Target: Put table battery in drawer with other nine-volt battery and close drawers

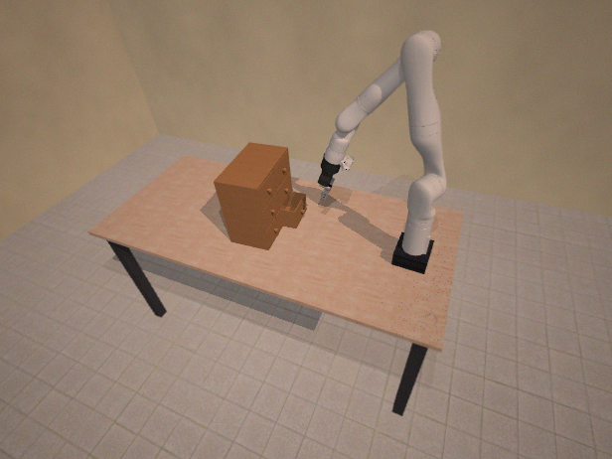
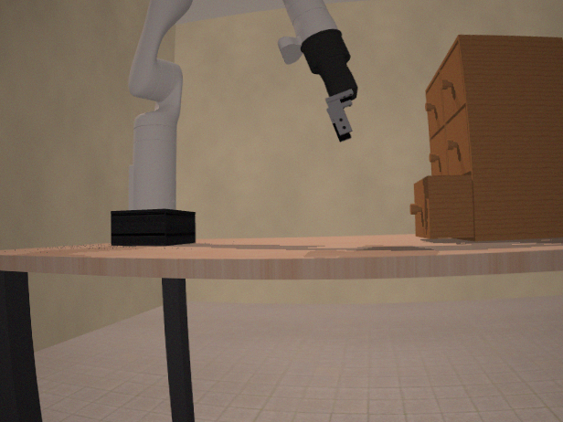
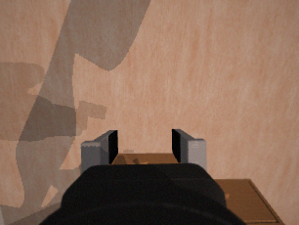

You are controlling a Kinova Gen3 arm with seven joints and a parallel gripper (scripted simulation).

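The small brown chest [image 1: 248, 191] [image 2: 512, 137] stands on the table [image 1: 323, 268] [image 2: 274, 267] [image 3: 220, 73]. Its fronts carry small knobs. One bottom drawer [image 1: 294, 211] [image 2: 448, 207] is pulled partly out; I cannot see inside it. The other drawers sit flush. My gripper [image 1: 324, 195] [image 2: 344, 132] [image 3: 145, 141] is open and empty. It hangs tilted in the air, above the table, in front of the chest and higher than the open drawer. In the wrist view a brown wooden surface [image 3: 244, 201] shows at the lower edge. I see no nine-volt battery in any view.
The arm's black base [image 1: 412, 253] [image 2: 153, 226] is fixed near the table's right end in the top view. The arm's shadow falls across the table between base and chest. The table stands on dark legs on a tiled floor.
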